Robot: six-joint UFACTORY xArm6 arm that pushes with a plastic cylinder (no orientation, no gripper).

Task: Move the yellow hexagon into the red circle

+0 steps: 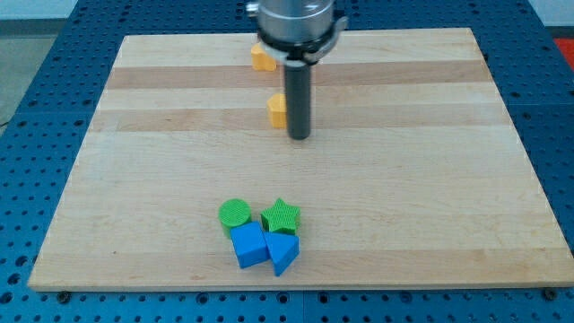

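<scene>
My tip rests on the wooden board in its upper middle. A yellow block sits just to the left of the rod, touching or almost touching it and partly hidden by it; it may be the hexagon. A second yellow block lies higher up near the board's top edge, partly hidden under the arm's body; I cannot make out its shape. No red circle shows in this view.
A tight cluster sits near the board's bottom edge: a green circle, a green star, a blue cube and a blue triangle. A blue perforated table surrounds the board.
</scene>
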